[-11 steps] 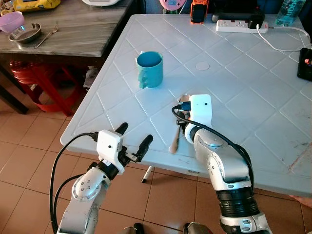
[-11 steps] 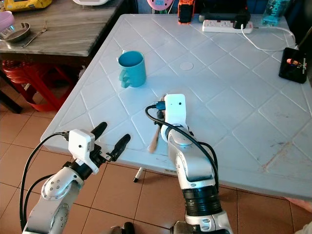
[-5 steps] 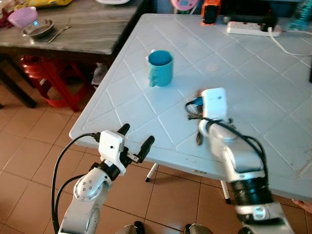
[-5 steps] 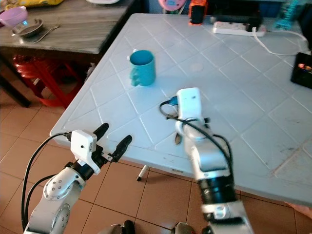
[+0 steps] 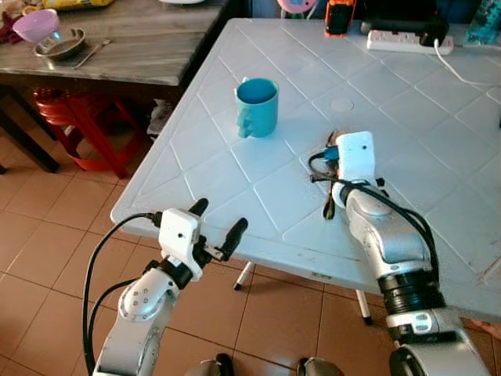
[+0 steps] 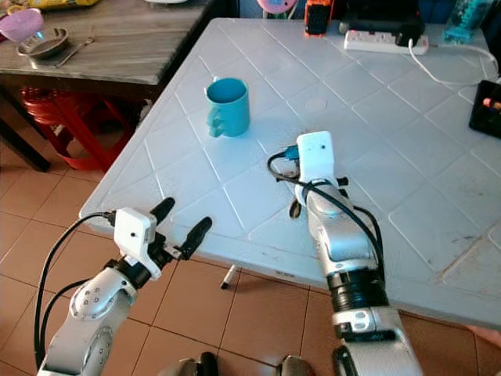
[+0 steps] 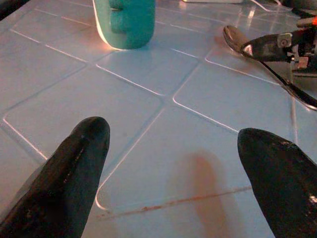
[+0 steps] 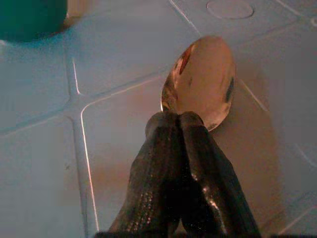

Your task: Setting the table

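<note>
1. The right gripper point(image 8: 171, 153) was over the white table point(image 5: 407, 117), low above its near-middle part, with its jaws pressed together around the neck of a metal spoon point(image 8: 200, 82).
2. The spoon's bowl pointed ahead of the jaws towards the far side of the table, close above the surface; whether it touched could not be told. In the left eye view the spoon's handle point(image 5: 329, 205) ran back under the wrist towards the near edge.
3. A teal mug point(image 5: 257, 107) stood upright on the table, further in and to the robot's left of the right gripper, well apart from the spoon.
4. The left gripper point(image 5: 215, 228) hovered at the near left edge of the table, its jaws spread wide and holding nothing; its two black fingers point(image 7: 74, 183) pointed across the tabletop towards the mug point(image 7: 125, 22).
5. At the far edge of the table lay a white power strip point(image 5: 401, 41) with a cable point(image 5: 470, 70) trailing from it.
6. On a darker wooden side table point(image 5: 125, 55) to the robot's left sat a purple bowl point(image 5: 36, 24) and a metal bowl point(image 5: 59, 45), with a red stool point(image 5: 74, 121) beneath it on the tiled floor point(image 5: 47, 258).
</note>
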You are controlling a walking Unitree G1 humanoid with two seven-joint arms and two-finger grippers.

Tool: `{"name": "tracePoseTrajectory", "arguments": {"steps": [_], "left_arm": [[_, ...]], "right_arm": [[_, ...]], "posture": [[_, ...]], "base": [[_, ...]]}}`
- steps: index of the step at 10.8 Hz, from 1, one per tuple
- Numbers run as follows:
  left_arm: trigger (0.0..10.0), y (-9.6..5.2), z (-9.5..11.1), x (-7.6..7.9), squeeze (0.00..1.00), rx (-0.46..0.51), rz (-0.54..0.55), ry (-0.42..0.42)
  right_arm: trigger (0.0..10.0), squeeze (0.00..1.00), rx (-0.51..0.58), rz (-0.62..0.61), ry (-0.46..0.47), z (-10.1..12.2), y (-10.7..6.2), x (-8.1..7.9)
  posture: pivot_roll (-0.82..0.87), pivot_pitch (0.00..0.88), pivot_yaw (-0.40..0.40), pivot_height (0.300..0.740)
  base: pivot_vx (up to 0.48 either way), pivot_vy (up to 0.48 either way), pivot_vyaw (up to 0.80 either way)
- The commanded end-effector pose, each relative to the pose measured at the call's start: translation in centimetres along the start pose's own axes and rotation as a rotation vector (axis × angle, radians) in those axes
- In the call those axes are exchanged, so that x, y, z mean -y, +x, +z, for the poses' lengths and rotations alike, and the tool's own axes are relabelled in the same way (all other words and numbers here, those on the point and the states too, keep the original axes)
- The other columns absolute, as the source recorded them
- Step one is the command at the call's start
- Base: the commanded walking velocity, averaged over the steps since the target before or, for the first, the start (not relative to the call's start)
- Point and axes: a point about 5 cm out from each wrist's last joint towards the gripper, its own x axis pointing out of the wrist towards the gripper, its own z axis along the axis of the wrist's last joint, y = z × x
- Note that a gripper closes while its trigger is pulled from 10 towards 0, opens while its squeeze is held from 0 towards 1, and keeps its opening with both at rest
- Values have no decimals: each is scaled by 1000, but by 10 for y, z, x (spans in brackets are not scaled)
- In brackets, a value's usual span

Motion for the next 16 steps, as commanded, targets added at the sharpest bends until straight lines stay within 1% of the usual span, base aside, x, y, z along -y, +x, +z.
{"name": "tracePoseTrajectory", "arguments": {"steps": [1,2,3,4,5,7,8,9,10,11,12,13,15,16], "left_arm": [[10000,-3,0,-4,0,-9,20,5],[10000,-2,1,-5,0,1,22,6],[10000,-1,3,-6,0,9,21,6],[10000,0,4,-6,0,10,15,7],[10000,0,4,-5,0,12,5,4],[10000,0,4,-4,0,9,-10,0],[10000,0,4,-2,0,12,-36,-6],[10000,-1,5,-1,0,15,-67,-13],[10000,-2,4,-2,0,9,-80,-17],[10000,-3,2,1,0,-5,-137,-19],[10000,-3,3,1,0,2,-166,-30],[10000,-1,7,-1,0,23,-182,-29],[10000,0,9,-3,0,32,-182,-27],[10000,1,8,0,0,33,-184,-29]], "right_arm": [[10000,796,3,-5,43,-5,-4,-2],[10000,1000,75,10,91,2,-8,-10],[10000,1000,101,-2,98,4,-13,-14],[10000,1000,110,-36,120,6,-18,-15],[10000,1000,124,-44,175,10,-23,-15],[10000,1000,129,-62,171,14,-27,-17],[10000,1000,133,-104,171,17,-32,-17],[10000,1000,117,-157,192,16,-41,-16],[10000,1000,80,-156,202,8,-45,-19],[10000,1000,38,-154,214,-2,-44,-22],[10000,1000,22,-158,216,-4,-43,-22],[10000,1000,-4,-176,228,-5,-40,-18],[10000,1000,-22,-190,232,-3,-34,-16],[10000,1000,-27,-189,261,0,-28,-18]], "posture": [[-70,229,128,740],[-74,226,130,740],[-76,226,130,740],[-78,225,132,740],[-84,225,135,740],[-90,223,135,740],[-93,221,129,740],[-94,221,127,740],[-98,221,127,740],[-100,220,126,740],[-100,220,126,740],[-102,218,122,740],[-103,216,118,740],[-102,214,117,740]], "base": [[0,0,0],[0,0,0],[0,0,0],[0,0,0],[0,0,0],[0,0,0],[0,0,0],[0,0,0],[0,0,0],[0,0,0],[0,0,0],[0,0,0],[0,0,0],[0,0,0]]}}
